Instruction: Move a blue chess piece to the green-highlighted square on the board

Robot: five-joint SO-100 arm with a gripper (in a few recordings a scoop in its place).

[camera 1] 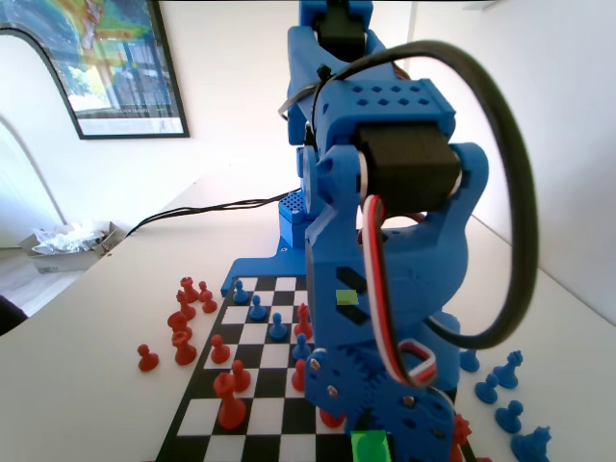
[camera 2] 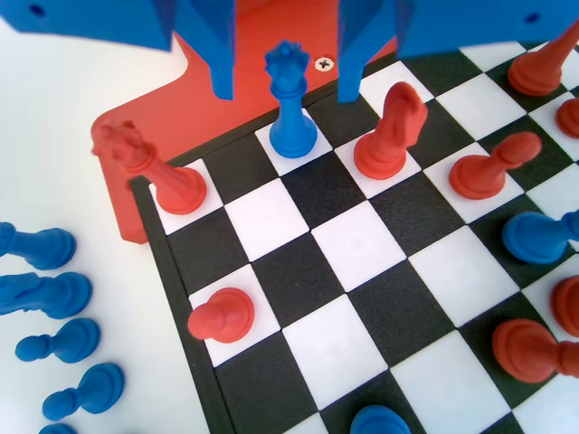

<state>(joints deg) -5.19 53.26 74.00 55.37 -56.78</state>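
In the wrist view the blue piece [camera 2: 291, 104] is seen standing upright on a white square in the board's [camera 2: 362, 244] edge row, between the jaws of the end effector [camera 2: 285, 90], which are spread apart and not pressed against it, so nothing is gripped. The red piece [camera 2: 391, 134] just beside the blue piece could be knocked over if a jaw is swung sideways. In the fixed view the green square [camera 1: 370, 447] at the near edge of the board is plainly visible.
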